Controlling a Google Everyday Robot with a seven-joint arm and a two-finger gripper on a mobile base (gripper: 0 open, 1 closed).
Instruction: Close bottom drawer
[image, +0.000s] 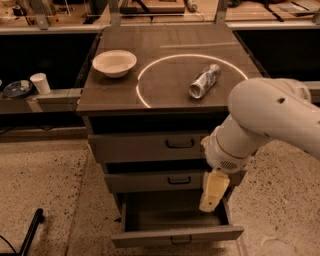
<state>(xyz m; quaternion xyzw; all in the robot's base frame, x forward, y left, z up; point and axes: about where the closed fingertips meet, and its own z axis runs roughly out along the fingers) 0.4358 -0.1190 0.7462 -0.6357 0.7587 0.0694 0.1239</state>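
The bottom drawer (175, 235) is pulled out of the grey cabinet, its flat front with a small dark bar handle low in the camera view, and the part of its inside that shows looks empty. The middle drawer (155, 181) and the top drawer (145, 146) above it are pushed in. My gripper (210, 194) hangs from the white arm, pointing down over the open drawer's right side, above its front and just in front of the middle drawer's right end.
On the cabinet top (110, 97) lie a white bowl (114, 62) and a silver can (204, 81) on its side inside a lit ring. A paper cup (40, 83) and a dark dish (17, 89) sit on a ledge at the left. A dark bar (30, 233) lies on the speckled floor.
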